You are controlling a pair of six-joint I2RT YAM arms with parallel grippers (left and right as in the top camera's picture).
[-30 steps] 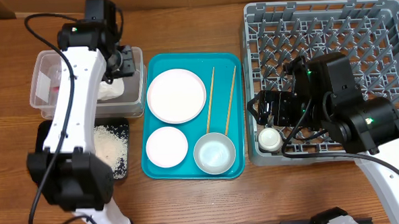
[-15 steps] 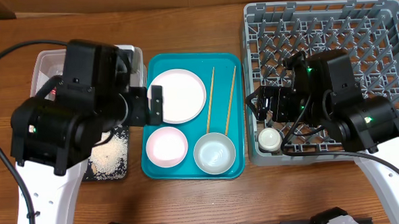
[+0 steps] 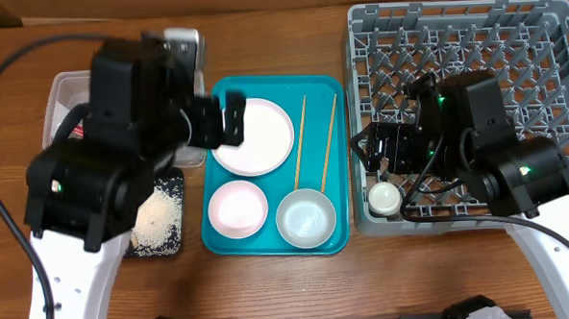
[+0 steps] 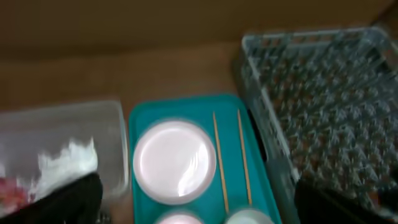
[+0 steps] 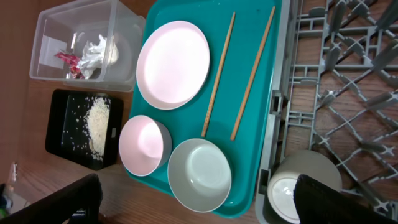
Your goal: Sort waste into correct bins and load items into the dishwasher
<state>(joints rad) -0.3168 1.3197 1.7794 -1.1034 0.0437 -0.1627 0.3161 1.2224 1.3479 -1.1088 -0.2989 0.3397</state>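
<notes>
My left gripper [image 3: 223, 122] hangs open and empty over the left rim of the round plate [image 3: 262, 134], beside the clear tub [image 3: 62, 92]. The tub holds a white tissue [image 4: 69, 162] and a red wrapper [image 5: 67, 59]. Whitish grains [image 3: 157, 215] lie in the black tray [image 5: 62, 134]. On the teal tray [image 3: 216, 241] are the plate, a pink bowl [image 3: 236, 205], a grey bowl [image 3: 306, 219] and two chopsticks [image 3: 300, 140]. My right gripper [image 3: 369, 156] stands open at the grey rack's [image 3: 510, 34] left wall, above the white cup [image 3: 384, 196] in the rack's front left corner.
The wooden table's front edge [image 3: 290, 294] runs below the trays. The left arm's body [image 3: 102, 177] hides most of the tub and part of the black tray from above. The rack's upright pegs [image 5: 348, 93] fill its floor to the right of the cup.
The left arm pulled back from over the clear tub, opened its jaws, and now sits over the plate's left rim. The right arm has stayed put.
</notes>
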